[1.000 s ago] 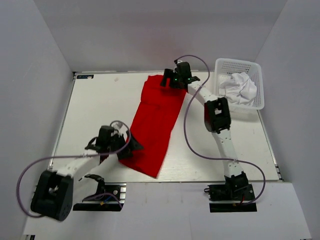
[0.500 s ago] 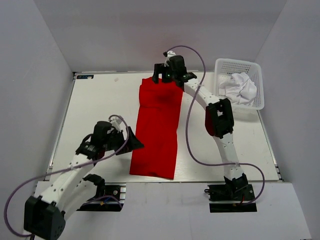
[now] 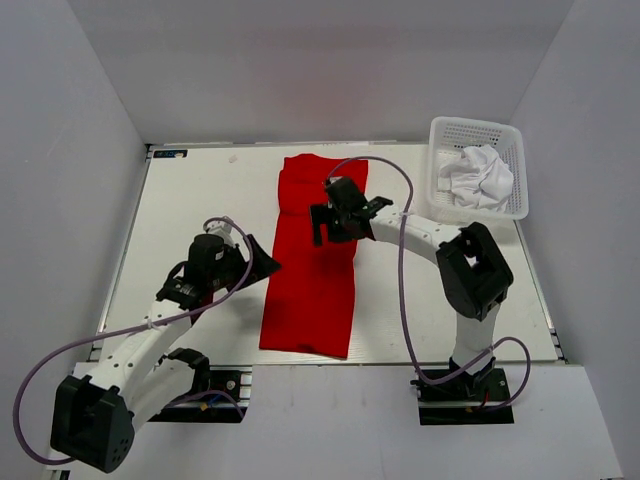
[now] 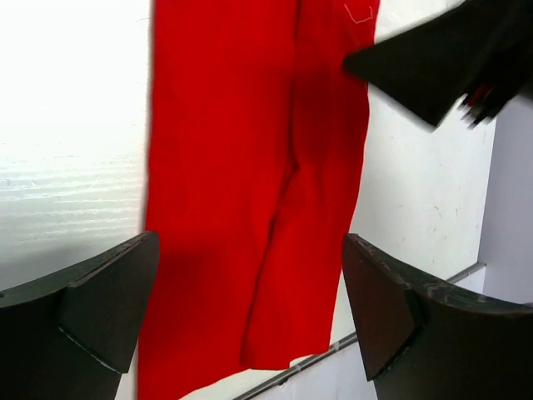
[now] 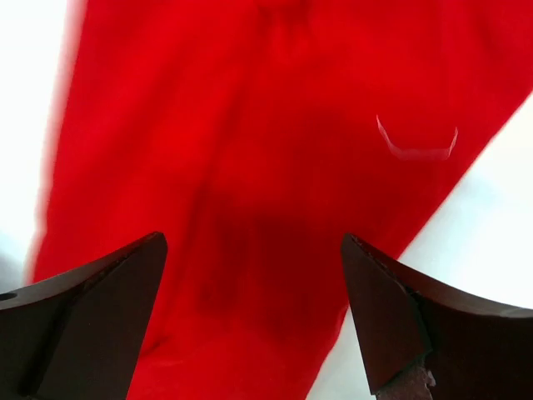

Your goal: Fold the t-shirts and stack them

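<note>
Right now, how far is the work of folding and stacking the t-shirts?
Done: the red t-shirt lies on the table folded lengthwise into a long strip. In hand: nothing is gripped; the right gripper hovers open over the strip, the left gripper open at its left edge. Left: fold the strip crosswise, then take the white t-shirt, crumpled in the basket, fold it and stack both.

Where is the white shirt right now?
From the top camera, the white t-shirt lies crumpled inside the basket at the table's far right corner, to the right of the long red t-shirt.
</note>
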`<state>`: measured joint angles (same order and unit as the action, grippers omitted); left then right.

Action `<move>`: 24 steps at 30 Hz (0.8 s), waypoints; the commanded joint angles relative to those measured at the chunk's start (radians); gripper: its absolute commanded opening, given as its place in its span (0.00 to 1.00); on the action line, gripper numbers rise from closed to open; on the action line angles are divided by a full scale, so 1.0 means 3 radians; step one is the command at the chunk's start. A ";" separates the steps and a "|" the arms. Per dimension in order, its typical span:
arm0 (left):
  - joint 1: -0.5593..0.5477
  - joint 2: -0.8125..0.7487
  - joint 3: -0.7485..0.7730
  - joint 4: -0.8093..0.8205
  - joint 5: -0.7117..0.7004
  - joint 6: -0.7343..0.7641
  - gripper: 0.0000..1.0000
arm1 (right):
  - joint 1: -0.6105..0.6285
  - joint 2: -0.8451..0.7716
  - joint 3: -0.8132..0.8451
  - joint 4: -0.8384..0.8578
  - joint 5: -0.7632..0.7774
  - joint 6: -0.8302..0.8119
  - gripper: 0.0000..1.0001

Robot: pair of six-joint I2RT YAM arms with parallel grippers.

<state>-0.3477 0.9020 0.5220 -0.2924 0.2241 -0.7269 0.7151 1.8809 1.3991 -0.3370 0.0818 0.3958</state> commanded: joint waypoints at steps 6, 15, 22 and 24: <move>0.0019 0.0276 -0.0073 0.0076 -0.0118 -0.0077 1.00 | -0.0062 0.0372 0.0025 0.0167 0.0233 0.0164 0.90; -0.0012 0.0761 -0.0078 0.0039 -0.0032 -0.0108 1.00 | -0.0430 0.1082 0.0608 0.0075 0.0208 0.0164 0.90; -0.0012 0.1191 0.0233 -0.0047 0.0035 0.0162 1.00 | -0.0584 0.1109 0.1165 0.0147 -0.0068 -0.0087 0.90; -0.0043 0.1222 0.0300 -0.0089 0.0117 0.0194 1.00 | -0.0574 0.0962 0.1140 0.0177 -0.0206 -0.0168 0.90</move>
<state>-0.3519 1.2629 0.5621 -0.2985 0.2253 -0.7101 0.5327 2.2208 1.7023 -0.2901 0.0818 0.3981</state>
